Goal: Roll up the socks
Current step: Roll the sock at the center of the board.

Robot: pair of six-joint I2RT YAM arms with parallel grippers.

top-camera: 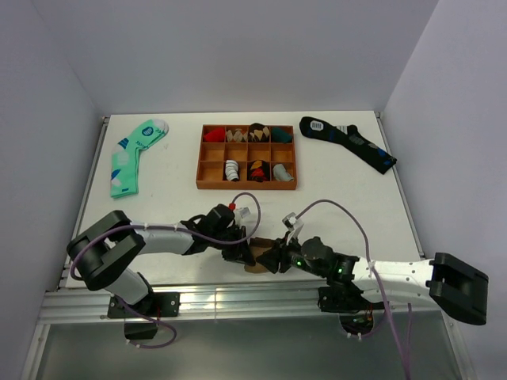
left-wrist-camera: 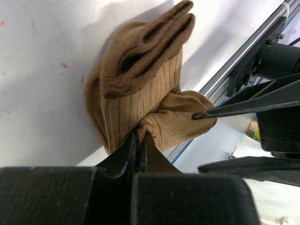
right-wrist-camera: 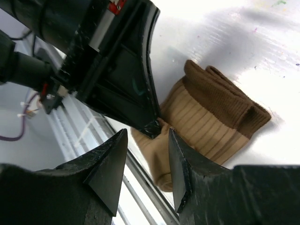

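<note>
The tan-brown socks (left-wrist-camera: 140,89) lie bunched and folded at the table's near edge, ribbed cuffs pointing away from the edge. They also show in the right wrist view (right-wrist-camera: 211,122) and only as a sliver in the top view (top-camera: 257,267). My left gripper (left-wrist-camera: 139,136) is shut on a fold of the socks' lower part. My right gripper (right-wrist-camera: 147,133) is open, its jaws astride the sock end nearest the edge, close to the left gripper's tip. In the top view the two grippers (top-camera: 244,252) (top-camera: 273,257) meet over the socks.
A wooden tray (top-camera: 246,186) of rolled socks stands at the back centre. A mint-green dotted sock (top-camera: 131,154) lies back left, a dark navy sock (top-camera: 347,141) back right. The metal rail (top-camera: 238,297) runs along the near edge.
</note>
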